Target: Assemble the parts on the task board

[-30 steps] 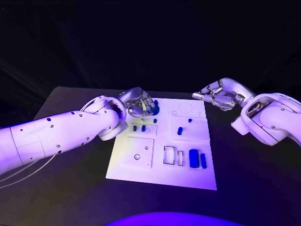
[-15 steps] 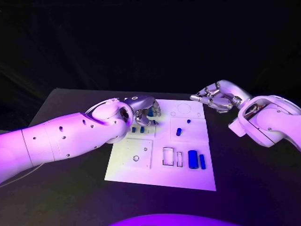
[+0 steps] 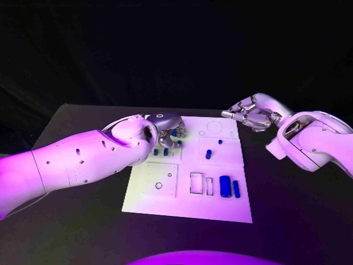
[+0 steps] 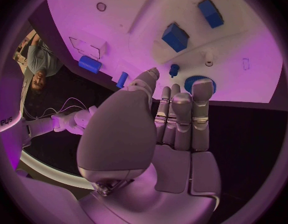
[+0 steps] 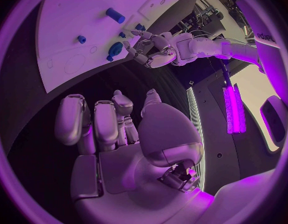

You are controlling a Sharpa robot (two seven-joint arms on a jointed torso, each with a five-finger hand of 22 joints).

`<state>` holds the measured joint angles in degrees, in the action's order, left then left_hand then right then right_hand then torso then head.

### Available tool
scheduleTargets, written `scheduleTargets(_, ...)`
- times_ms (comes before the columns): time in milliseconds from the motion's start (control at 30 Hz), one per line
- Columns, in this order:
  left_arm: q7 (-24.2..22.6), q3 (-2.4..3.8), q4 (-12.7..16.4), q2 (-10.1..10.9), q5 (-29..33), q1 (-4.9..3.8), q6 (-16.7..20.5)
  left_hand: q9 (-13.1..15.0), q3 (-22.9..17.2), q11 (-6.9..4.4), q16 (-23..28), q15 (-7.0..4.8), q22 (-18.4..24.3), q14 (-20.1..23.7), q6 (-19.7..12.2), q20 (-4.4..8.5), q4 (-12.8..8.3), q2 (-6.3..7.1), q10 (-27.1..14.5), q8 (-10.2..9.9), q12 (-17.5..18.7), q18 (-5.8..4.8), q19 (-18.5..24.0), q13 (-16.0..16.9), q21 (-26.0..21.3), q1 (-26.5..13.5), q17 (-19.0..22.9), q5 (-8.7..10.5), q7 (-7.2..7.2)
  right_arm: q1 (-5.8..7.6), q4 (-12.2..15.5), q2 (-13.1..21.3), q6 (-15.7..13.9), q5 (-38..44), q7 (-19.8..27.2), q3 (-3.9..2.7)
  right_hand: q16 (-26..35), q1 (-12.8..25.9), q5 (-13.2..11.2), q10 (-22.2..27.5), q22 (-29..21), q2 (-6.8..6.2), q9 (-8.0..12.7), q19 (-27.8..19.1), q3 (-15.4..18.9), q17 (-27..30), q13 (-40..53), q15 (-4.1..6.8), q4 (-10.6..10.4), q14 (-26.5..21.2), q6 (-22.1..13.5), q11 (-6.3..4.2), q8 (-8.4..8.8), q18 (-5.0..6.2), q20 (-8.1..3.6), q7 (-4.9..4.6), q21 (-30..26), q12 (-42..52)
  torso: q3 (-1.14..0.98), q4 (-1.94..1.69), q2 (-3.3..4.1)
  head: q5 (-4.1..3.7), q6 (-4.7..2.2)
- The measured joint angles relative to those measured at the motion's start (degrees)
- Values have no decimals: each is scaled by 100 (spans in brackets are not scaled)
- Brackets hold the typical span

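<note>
Resting on a black table [image 3: 81, 118], white task board [image 3: 185, 204], dark backdrop behind.

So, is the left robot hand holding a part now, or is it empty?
Empty. In the left wrist view the left robot hand has its fingers stretched out just above the round blue part, with nothing held between them.

I see my left hand [image 3: 167, 126] crowding the task board [image 3: 153, 199]'s far left corner among standing blue parts [image 3: 209, 154], while its near left stretch lies open.
</note>
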<state>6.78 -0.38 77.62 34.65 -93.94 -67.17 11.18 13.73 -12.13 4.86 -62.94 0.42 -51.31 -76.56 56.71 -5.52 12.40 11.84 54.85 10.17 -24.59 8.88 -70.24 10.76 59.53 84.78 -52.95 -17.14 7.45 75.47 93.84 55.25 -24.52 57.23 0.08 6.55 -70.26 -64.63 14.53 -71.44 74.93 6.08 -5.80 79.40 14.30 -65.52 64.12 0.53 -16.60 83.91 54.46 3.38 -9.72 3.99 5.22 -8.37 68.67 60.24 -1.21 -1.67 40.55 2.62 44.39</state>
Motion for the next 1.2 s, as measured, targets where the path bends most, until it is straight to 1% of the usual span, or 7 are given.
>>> scheduleTargets(167,-1,2,-95,-49,-29,16,5,-54,-108,-32,-100,-14,-102,-27,64,0,35,-69,90,-14,64,1,-41,-78,79,69,-9,0,1,-1,4,1,-3,-3,6,0,22,0,0,0,0,0,0,0,0,0,0,0,0,0,0,0,0,0,0,0,0,0,0,0,-1,2,-6)
scheduleTargets(233,-3,4,-134,-62,-35,17,7,-76,-154,-13,-131,-14,-126,-27,103,0,39,-97,110,-29,91,1,-41,-104,106,97,-9,0,0,-1,4,1,-3,-3,7,0,22,0,0,0,0,0,1,0,0,0,0,0,0,0,0,0,0,0,0,0,0,0,-1,0,-1,8,-6)
scheduleTargets(400,-8,6,-231,-119,-33,18,7,-116,-249,-44,-252,-23,-262,-64,164,2,36,-121,205,-56,131,1,-103,-170,240,121,-52,0,-1,-3,4,-5,-4,-5,11,0,22,0,0,0,-1,0,1,0,0,0,0,0,0,0,0,0,0,0,0,0,0,0,-4,0,-5,13,0)
scheduleTargets(633,-18,7,-371,-221,-25,31,0,-162,-380,-40,-322,-16,-332,-70,217,11,31,-122,280,-89,174,1,-112,-239,300,122,-50,0,-13,-3,3,-15,-4,-7,17,0,22,0,0,0,-1,0,1,0,0,-1,0,0,0,0,0,0,0,-1,0,0,0,0,-4,0,-5,17,-3)
scheduleTargets(667,-19,7,-389,-231,-25,35,-1,-167,-394,-44,-339,-16,-346,-70,226,11,32,-122,286,-89,175,-50,-112,-246,304,122,-50,0,-21,-3,3,-15,-4,-7,17,0,22,0,0,0,-1,0,1,0,0,-1,0,0,0,0,0,0,0,-1,0,0,0,0,-4,0,-5,16,-4)
scheduleTargets(700,-21,7,-406,-239,-24,39,-2,-167,-394,-44,-340,-16,-355,-70,237,11,32,-121,286,-89,175,-59,-112,-250,305,122,-52,0,-10,-3,3,-15,-4,-7,17,0,22,0,0,-1,-1,0,1,0,0,-1,0,0,0,0,0,0,0,-1,0,0,0,0,-4,1,-5,13,-5)
scheduleTargets(1200,-56,6,-542,-331,5,86,-80,-219,-497,-43,-517,-34,-577,-129,287,11,8,-121,408,-133,222,-58,-195,-303,504,122,-156,0,0,-3,10,-11,-5,-9,23,0,22,0,0,-1,-2,0,-3,1,16,-1,1,0,17,0,0,0,0,-2,0,0,0,0,-4,0,-4,-12,5)
